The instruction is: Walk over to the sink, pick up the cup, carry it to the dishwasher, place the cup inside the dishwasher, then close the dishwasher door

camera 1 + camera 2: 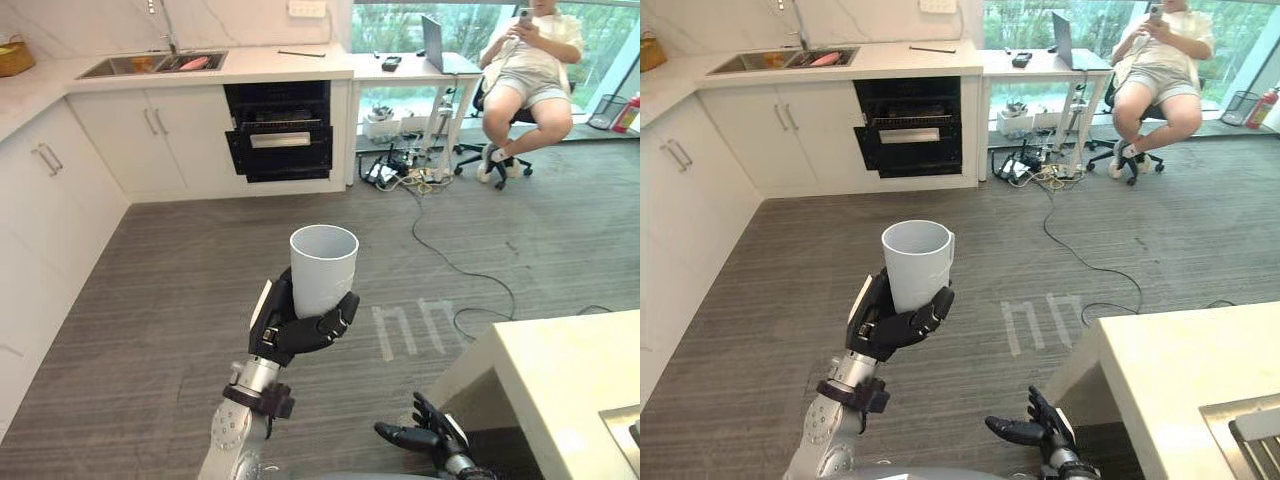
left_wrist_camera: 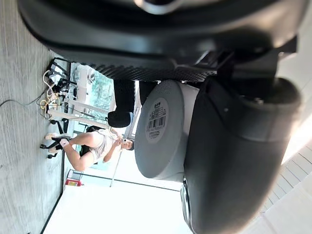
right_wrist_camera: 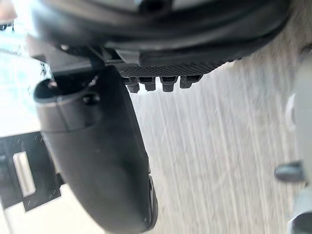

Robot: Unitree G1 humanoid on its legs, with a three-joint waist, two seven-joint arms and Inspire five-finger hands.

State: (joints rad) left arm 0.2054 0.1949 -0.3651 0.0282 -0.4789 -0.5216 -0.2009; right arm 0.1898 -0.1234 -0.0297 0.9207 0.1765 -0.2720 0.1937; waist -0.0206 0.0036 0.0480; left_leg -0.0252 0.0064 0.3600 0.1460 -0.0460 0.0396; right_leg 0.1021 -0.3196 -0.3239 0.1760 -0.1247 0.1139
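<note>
The cup (image 1: 323, 265), pale grey and plain, stands upright in the left hand (image 1: 300, 328) in the middle of the room, above the grey plank floor (image 1: 170, 290). The hand's fingers (image 1: 335, 318) curl round the cup's lower wall from the left and behind and the thumb wraps across its near side to the right, so the rim and upper half stand clear. Its mouth faces up, and what shows of the inside is bare. In the left wrist view the cup's round base carries a sticker (image 2: 158, 119), with the thumb (image 2: 234, 146) lying against its side.

The right hand (image 1: 425, 435) hangs low at the near right, beside the corner of a pale counter (image 1: 570, 390), its fingers loosely spread and holding nothing. A metal-rimmed recess (image 1: 1245, 435) is set into that counter's near right edge; I cannot tell what lies in it.

Along the far wall a white counter carries the sink (image 1: 150, 65) at far left, well apart from the cup. A pink item (image 1: 195, 63) and something orange (image 1: 140, 63) lie in its basin. A woven basket (image 1: 12, 55) sits on the counter at the far left edge; its contents are not clear. The dishwasher (image 1: 278, 130) is the dark unit right of the white cabinets (image 1: 150, 130), with a rack visible in its upper part and a pale handle below.

Further right stands a desk (image 1: 400, 70) with a laptop (image 1: 435, 45), and a seated person (image 1: 525, 70) holds a phone. A wire bin (image 1: 607, 110) stands at the far right.
</note>
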